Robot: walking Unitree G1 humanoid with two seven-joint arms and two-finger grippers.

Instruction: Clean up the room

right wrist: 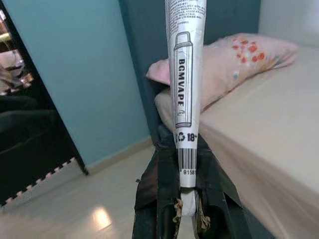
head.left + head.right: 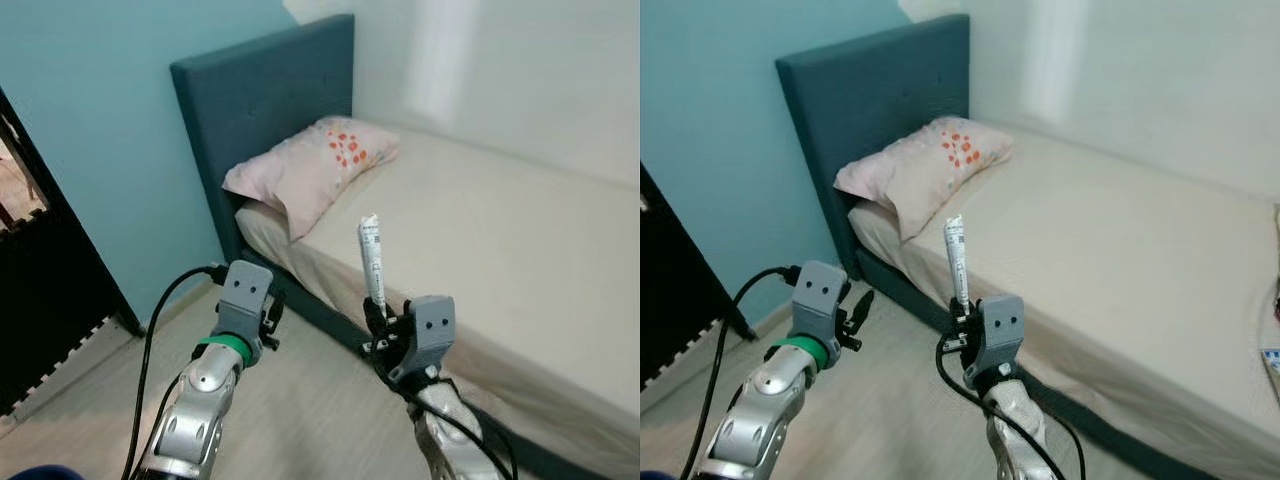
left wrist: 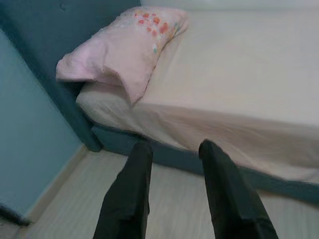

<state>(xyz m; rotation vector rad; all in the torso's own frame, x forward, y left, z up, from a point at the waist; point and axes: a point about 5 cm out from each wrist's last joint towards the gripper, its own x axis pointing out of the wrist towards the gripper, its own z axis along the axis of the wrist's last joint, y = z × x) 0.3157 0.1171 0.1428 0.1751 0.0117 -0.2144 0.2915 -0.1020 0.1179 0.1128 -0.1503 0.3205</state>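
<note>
Two grippers were raised beside the bed (image 2: 520, 250): the right gripper (image 2: 378, 322) pinched a white wrapper (image 2: 372, 258) upright, presumably litter for disposal, while the left gripper (image 3: 174, 196) hung spread, empty.

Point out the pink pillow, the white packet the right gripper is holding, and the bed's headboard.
pink pillow (image 2: 305, 170), left eye view, middle of its top face.
white packet (image 1: 185, 74), right wrist view, printed middle section.
headboard (image 2: 262, 110), left eye view, front padded face.
</note>
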